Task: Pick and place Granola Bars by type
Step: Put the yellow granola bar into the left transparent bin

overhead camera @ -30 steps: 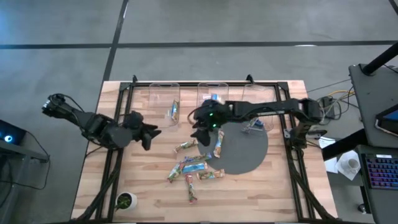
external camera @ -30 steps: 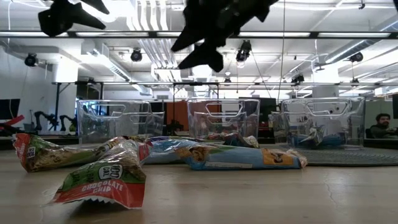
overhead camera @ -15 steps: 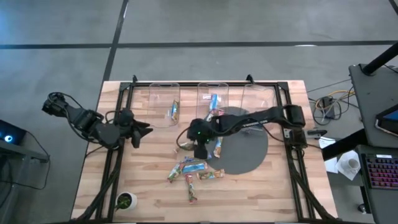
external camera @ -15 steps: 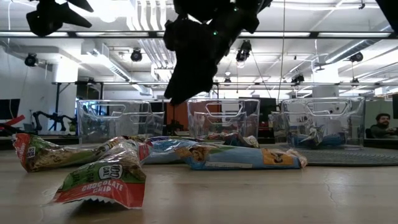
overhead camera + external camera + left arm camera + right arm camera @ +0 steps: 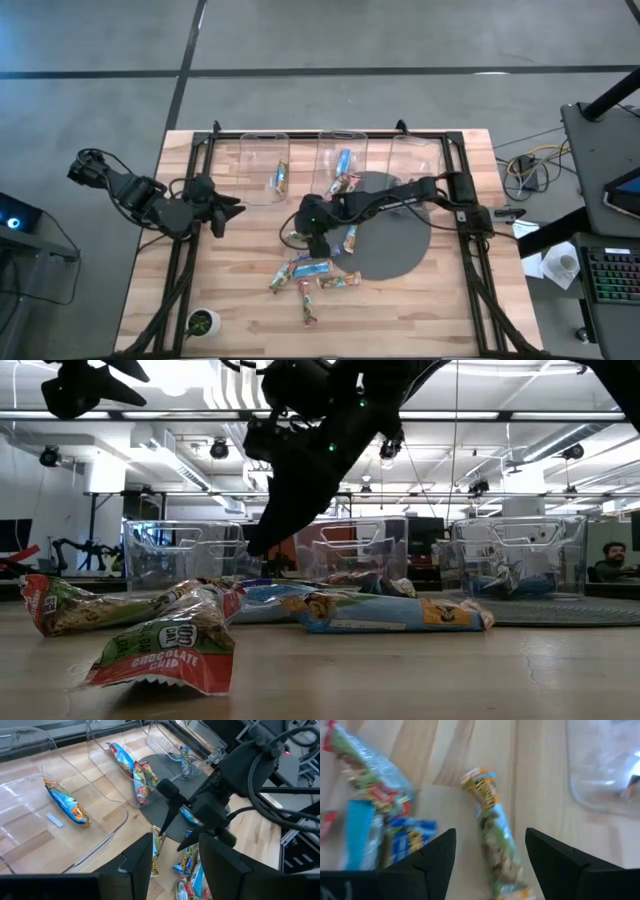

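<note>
Clear bins (image 5: 342,160) along the table's far edge hold only a few Granola Bars (image 5: 313,272); most lie mid-table toward the near edge. The right gripper (image 5: 490,852), fingers spread and empty, hangs over a green-yellow bar (image 5: 495,832), while the left gripper (image 5: 225,207), fingers apart in its wrist view, waits near the left edge.

bare wood lies open on one side of the green bar (image 5: 496,832), so the spread right gripper (image 5: 490,862) has room on that side of it. beside the green bar the bar pile (image 5: 312,275) crowds one flank, and a clear bin (image 5: 605,767) stands just beyond it.
</note>
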Controlling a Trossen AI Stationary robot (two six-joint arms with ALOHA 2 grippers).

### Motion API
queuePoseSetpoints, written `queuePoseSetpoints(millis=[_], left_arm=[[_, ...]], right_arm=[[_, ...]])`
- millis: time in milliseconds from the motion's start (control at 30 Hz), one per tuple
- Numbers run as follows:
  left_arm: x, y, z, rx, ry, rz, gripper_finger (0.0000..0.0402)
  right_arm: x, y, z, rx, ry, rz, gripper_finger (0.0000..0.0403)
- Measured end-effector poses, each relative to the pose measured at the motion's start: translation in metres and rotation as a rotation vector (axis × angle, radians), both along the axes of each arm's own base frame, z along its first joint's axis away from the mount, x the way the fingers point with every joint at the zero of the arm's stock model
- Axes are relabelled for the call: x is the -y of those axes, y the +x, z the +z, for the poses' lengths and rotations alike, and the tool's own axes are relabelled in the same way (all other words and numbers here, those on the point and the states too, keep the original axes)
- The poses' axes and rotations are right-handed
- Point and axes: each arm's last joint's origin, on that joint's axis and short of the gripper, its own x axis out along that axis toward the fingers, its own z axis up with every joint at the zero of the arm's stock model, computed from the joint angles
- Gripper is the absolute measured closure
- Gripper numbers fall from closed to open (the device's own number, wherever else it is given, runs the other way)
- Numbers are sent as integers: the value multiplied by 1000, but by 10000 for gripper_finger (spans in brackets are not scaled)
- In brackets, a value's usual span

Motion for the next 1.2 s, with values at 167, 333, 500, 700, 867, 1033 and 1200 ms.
queuePoseSetpoints(millis=[167,333,500,700,867,1033,1200], left_arm=[[0,0,0,-4,3,1,259],[0,-1,-1,-8,5,0,259],[-1,-1,-1,-16,13,-3,259],[-1,-2,-2,-34,32,-10,259],[-2,-3,-4,-60,41,-16,259],[-2,-5,-7,-91,41,-15,259],[-3,-6,-7,-100,43,-17,259]], right_arm=[[0,4,-15,-1,-3,9,174],[1,4,-14,-19,19,-24,174],[-1,4,-12,-21,22,-38,174],[-7,5,-4,-50,-79,-44,175],[-22,9,9,-23,-229,-28,179],[-26,10,11,-8,-182,-72,183],[-20,9,6,-24,-145,-135,183]])
